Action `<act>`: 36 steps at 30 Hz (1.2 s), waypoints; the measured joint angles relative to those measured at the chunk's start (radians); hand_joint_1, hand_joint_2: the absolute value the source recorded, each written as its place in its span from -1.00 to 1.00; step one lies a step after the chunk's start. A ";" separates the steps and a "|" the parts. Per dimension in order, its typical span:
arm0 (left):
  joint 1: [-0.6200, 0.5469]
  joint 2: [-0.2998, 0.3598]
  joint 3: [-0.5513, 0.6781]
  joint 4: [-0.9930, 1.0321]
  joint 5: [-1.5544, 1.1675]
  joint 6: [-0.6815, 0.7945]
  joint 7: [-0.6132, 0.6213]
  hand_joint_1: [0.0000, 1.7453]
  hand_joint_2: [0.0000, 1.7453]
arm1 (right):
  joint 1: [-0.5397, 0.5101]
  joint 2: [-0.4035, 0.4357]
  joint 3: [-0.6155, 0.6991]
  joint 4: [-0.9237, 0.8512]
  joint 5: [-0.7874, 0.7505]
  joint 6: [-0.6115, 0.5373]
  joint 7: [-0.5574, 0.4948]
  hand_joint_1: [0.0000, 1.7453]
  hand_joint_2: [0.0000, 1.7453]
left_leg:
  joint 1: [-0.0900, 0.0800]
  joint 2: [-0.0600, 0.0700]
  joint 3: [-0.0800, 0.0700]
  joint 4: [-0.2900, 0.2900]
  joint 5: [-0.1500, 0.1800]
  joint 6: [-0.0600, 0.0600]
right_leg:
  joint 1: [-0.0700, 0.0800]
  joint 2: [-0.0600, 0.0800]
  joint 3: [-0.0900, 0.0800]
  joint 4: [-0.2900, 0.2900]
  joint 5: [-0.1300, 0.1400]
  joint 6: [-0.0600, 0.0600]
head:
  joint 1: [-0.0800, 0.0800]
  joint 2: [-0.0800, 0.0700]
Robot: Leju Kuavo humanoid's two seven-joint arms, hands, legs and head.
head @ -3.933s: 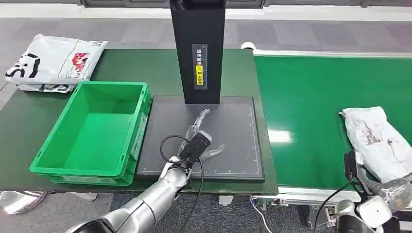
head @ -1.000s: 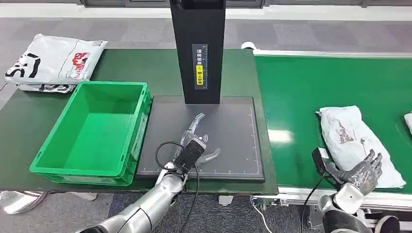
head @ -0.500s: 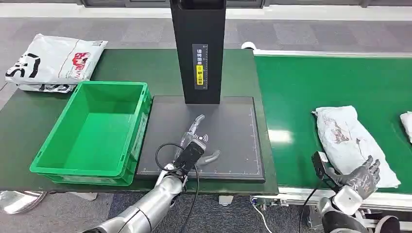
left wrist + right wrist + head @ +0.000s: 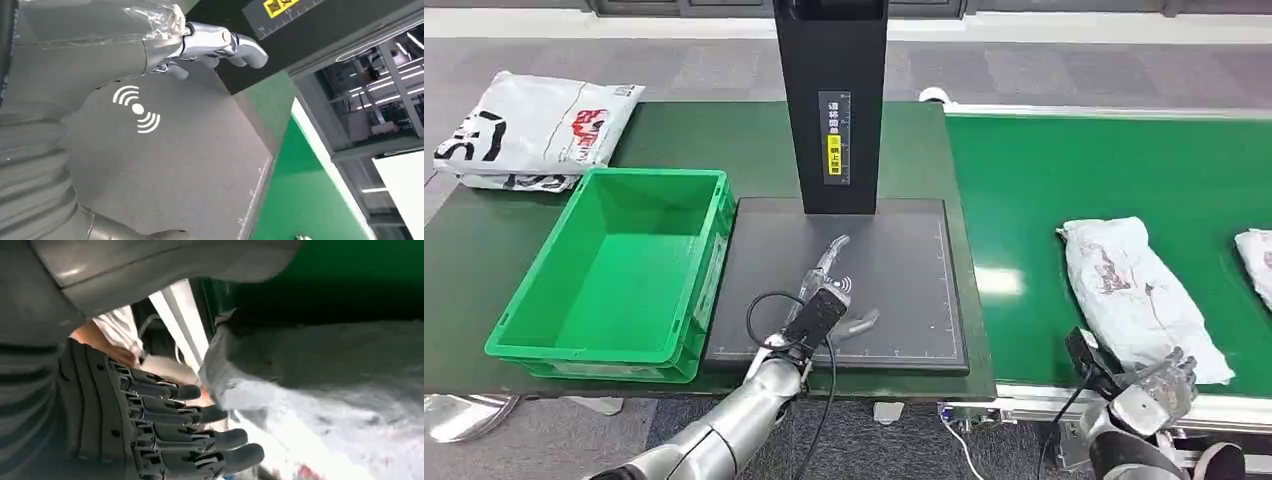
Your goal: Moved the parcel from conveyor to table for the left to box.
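2 robot hands are showing: the right robot hand (image 4: 1162,383) is hovering with its fingers (image 4: 200,415) spread, holding nothing, at the near edge of the conveyor (image 4: 1064,190), just beside the parcel's (image 4: 1136,290) near end. The left robot hand (image 4: 832,290) is lying with fingers apart over the dark scanner pad (image 4: 904,260) on the surface (image 4: 764,140), and a green box (image 4: 619,270) is sitting just beyond that hand's left.

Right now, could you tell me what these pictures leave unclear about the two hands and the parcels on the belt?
- Right hand, head view: whether it touches the crumpled white plastic parcel; the wrist camera hides part of it.
- Second white parcel, head view: cut off by the picture's edge.
- Left hand, head view: partly hidden by its camera.
- Right wrist view: parcel surface blurred.
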 measured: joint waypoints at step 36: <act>-0.047 -0.040 0.000 0.037 -0.010 -0.023 0.029 -1.00 1.00 | 0.011 -0.002 -0.150 0.018 0.016 -0.133 -0.098 1.00 1.00 | 0.000 -0.001 0.001 0.001 0.000 0.002 | 0.000 -0.001 0.004 -0.001 0.001 0.002 | 0.000 0.000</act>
